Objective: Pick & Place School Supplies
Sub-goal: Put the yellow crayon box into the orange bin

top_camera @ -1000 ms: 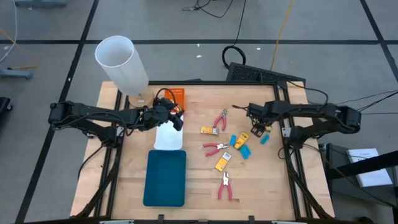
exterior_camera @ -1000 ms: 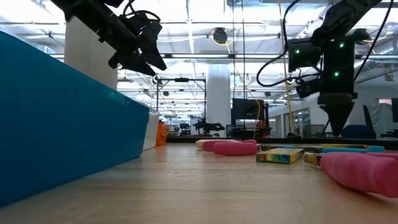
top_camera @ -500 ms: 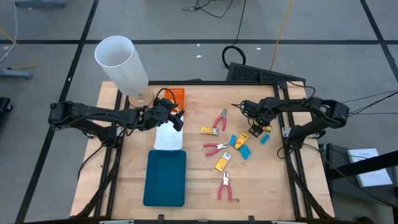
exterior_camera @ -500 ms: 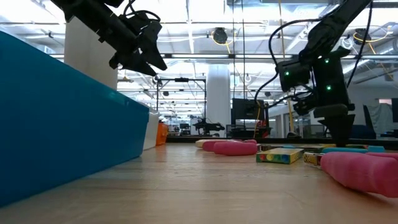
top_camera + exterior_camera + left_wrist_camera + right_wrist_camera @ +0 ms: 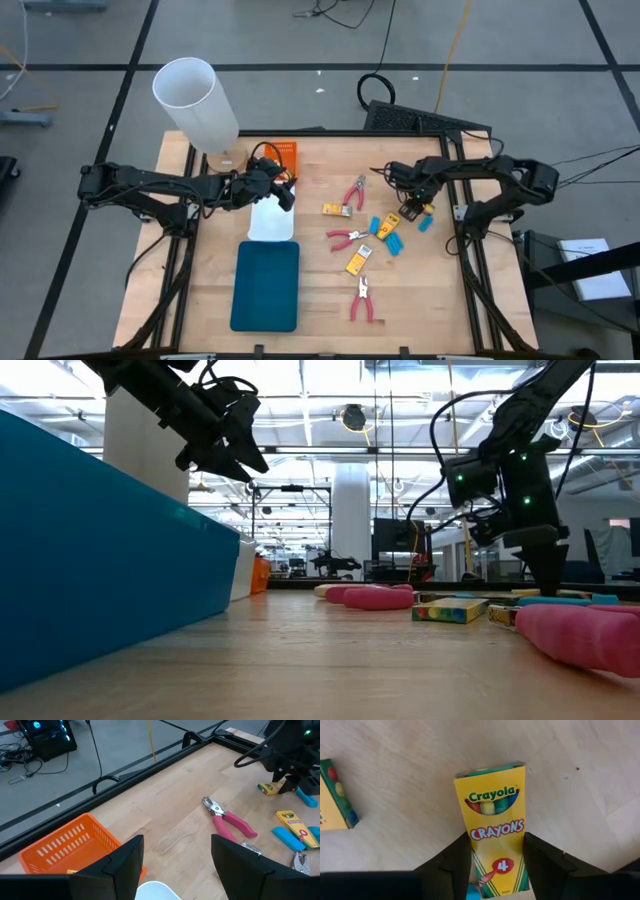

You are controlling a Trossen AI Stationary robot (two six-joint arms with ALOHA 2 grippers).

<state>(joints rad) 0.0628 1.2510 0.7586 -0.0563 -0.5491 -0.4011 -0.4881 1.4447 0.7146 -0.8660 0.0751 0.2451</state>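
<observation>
The school supplies lie loose on the table's right half: yellow crayon packets, light-blue pieces and red-handled pliers. My right gripper is down at the table's right side, over one crayon packet, and shut on it. My left gripper hovers open above the white tray, holding nothing. In the low view the right gripper reaches down to table height while the left gripper stays high. My right gripper pinches the crayon packet between its two fingers, around the middle of its length, one finger on each long side. The fingers come from above, pointing down, and lie across the packet. The packet lies flat on the wood.
An orange tray, the white tray and a teal tray line up left of centre. A tall white cylinder stands at the far left corner. A second packet and a blue piece lie close to the right gripper.
My right gripper has come down to the table and shifted slightly toward the table's left, onto the crayon packet, then stayed nearly still. The left arm has not moved.
</observation>
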